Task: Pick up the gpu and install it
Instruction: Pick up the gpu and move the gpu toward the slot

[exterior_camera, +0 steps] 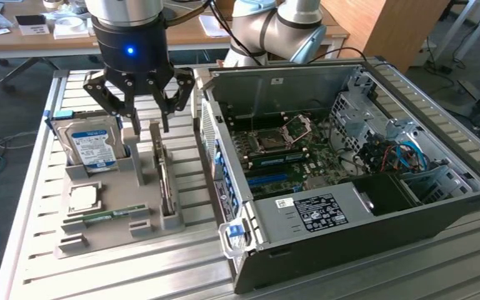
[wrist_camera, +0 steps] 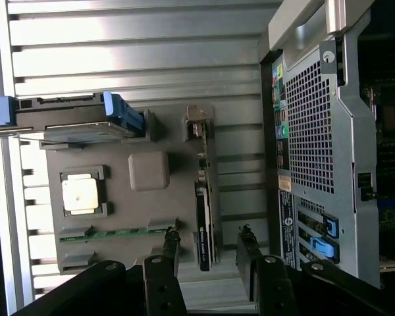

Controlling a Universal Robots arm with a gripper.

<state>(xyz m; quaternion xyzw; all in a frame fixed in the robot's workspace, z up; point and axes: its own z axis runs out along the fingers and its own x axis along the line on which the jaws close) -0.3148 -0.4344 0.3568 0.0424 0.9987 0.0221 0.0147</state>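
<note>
The gpu (exterior_camera: 165, 187) stands edge-on in a slot of the grey holder tray (exterior_camera: 127, 194), a thin dark card with a pale metal bracket at its far end. In the wrist view the gpu (wrist_camera: 204, 224) runs lengthwise between my two black fingers (wrist_camera: 171, 250), with a gap on each side. My gripper (exterior_camera: 149, 127) hangs open just above the card's far end and holds nothing. In the wrist view the gripper (wrist_camera: 209, 249) straddles the card's line.
The tray also holds a silver hard drive (exterior_camera: 94, 147) with a blue label, a square processor (exterior_camera: 84, 197) and a green memory stick (exterior_camera: 107, 217). The open computer case (exterior_camera: 349, 206) lies close on the exterior view's right, motherboard (exterior_camera: 282, 150) exposed; its rear panel (wrist_camera: 309, 131) is beside the tray.
</note>
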